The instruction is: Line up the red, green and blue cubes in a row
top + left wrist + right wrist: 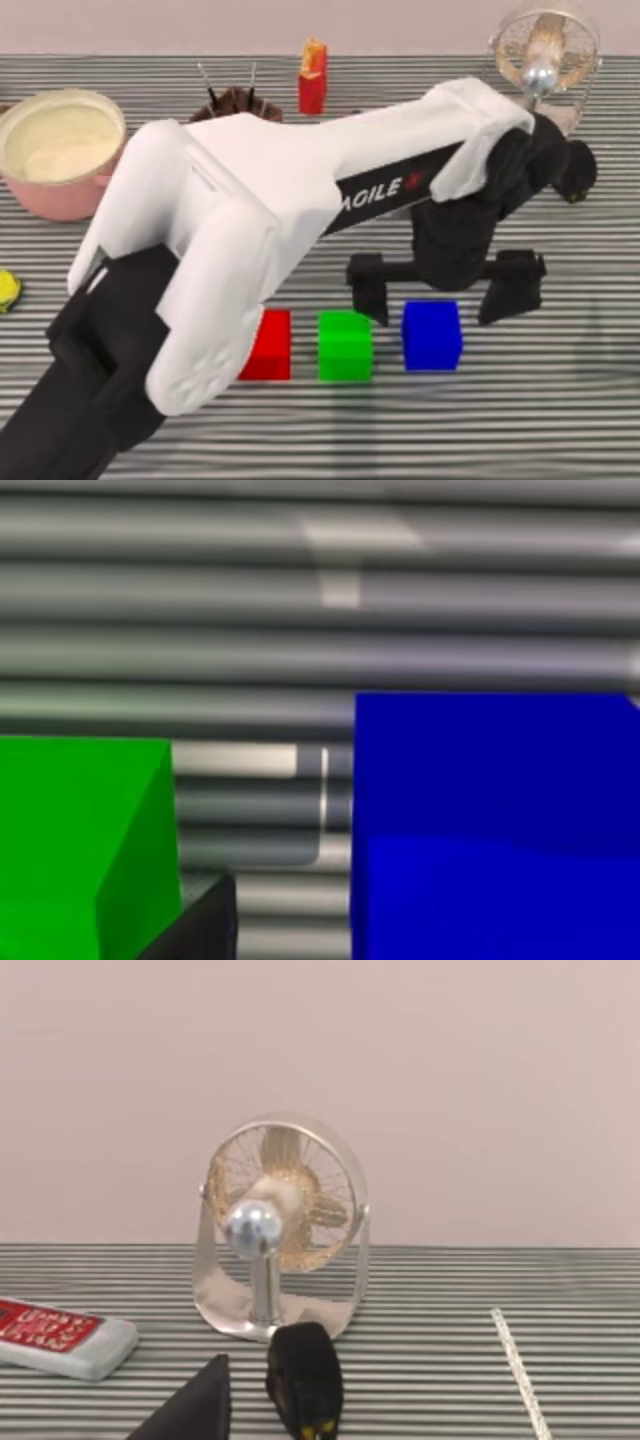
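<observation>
Striped grey bench (560, 410) carries all three cubes near its front middle: the red cube (268, 345), the green cube (345, 346) and the blue cube (432, 335) sit side by side, apart by narrow gaps, in a nearly straight row, the blue one perhaps a touch farther back. By my judgement the lining-up is essentially finished and the step in hand is letting go of the blue cube and backing away. The left pincer (447, 285) hangs just behind the blue cube with its dark fingers spread wide, one toward the green cube and one past the blue cube's right side, clamped on nothing. The left wrist view shows the green and blue cubes with bare bench between them.

Next it calls for a straight lift, since the finger nearest the green cube has little room sideways. Open bench lies in front and to the right. Farther back stand a pink bowl (58, 150), a red carton (312, 78) and a metal fan (545, 50). The right pincer is not seen in the top view; its wrist camera faces the fan.
</observation>
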You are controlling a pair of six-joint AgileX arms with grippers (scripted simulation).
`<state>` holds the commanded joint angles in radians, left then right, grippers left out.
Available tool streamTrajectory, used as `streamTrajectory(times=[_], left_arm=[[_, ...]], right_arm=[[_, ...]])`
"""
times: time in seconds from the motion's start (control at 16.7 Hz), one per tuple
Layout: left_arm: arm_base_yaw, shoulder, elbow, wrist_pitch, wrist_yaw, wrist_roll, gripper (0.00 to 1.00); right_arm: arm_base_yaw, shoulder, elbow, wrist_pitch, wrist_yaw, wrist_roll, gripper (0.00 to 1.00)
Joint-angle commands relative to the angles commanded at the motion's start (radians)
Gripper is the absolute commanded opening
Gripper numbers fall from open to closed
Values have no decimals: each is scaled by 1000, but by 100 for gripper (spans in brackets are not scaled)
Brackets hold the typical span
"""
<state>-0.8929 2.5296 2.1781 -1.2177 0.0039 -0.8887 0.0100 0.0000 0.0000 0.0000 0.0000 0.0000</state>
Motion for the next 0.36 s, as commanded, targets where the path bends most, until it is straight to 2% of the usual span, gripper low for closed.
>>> streamTrajectory(times=[0.18,0.36], left_arm=[[8,-11,106,-129,0,0,100],[13,-22,155,-179,1,2,100]], right_arm=[[0,0,0,0,0,0,100],[0,0,0,0,0,0,100]])
